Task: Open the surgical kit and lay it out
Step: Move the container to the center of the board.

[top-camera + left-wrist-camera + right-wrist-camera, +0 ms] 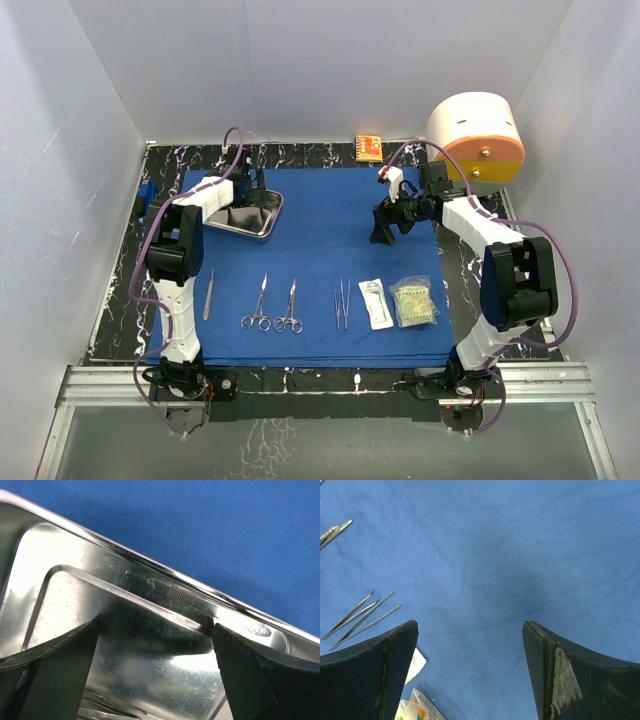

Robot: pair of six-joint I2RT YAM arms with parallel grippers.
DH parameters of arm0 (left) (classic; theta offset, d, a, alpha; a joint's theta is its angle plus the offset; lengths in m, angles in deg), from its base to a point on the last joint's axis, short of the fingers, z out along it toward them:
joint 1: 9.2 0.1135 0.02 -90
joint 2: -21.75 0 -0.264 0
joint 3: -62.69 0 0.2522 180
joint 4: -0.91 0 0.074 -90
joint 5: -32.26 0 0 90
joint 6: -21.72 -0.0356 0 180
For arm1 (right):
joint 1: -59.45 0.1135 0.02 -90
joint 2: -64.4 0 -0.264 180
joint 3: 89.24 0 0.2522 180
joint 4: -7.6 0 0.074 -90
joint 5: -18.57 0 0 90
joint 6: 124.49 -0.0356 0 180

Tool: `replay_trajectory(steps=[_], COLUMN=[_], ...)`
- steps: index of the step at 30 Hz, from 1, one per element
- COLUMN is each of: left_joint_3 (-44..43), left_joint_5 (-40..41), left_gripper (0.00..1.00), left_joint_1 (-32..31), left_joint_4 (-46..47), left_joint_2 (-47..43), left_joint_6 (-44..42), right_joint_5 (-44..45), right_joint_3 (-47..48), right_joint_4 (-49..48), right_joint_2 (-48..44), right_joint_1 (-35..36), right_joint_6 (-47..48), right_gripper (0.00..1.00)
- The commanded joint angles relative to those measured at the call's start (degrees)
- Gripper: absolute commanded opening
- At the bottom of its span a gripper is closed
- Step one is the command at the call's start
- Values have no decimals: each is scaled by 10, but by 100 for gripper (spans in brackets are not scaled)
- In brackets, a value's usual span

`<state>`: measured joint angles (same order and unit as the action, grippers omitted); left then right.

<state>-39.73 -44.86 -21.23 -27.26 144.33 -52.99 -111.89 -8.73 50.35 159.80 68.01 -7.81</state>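
Now: blue drape [330, 265] spread flat over table [115, 310]. Steel tray [262, 220] sits on drape's far-left corner. Left gripper [247, 196] hangs just over tray, fingers [50, 675] spread wide, nothing between them. Right gripper [386, 230] above bare drape at far right, likewise released, empty. Along near edge, row left to right: slim tool [208, 295], two ring-handled forceps [258, 306], tweezers [342, 303], white packet [376, 303], clear packet [414, 303]. All well apart from both grippers.

drape [325, 215] centre bare betw. tray [255, 220] and r. gripper [385, 235]: free passage. near strip obstructed: forceps [272, 308], tweezers [342, 303], packets [377, 303]. cylinder [477, 140] crowds far-right corner.
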Motion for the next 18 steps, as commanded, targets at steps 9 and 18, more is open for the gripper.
replay_trajectory(steps=[9, 18], left_joint_3=[43, 78], left_joint_5=[-105, -233], left_gripper=[92, 90], left_joint_1=[12, 12], left_joint_4=[48, 143], left_joint_2=[-74, -104], left_joint_6=[-51, -281], right_joint_5=[-15, -40], right_joint_3=[8, 22], right_joint_4=[-8, -12], right_joint_2=[0, 4], right_joint_1=[-3, -1], right_joint_6=[0, -15], right_gripper=[83, 79])
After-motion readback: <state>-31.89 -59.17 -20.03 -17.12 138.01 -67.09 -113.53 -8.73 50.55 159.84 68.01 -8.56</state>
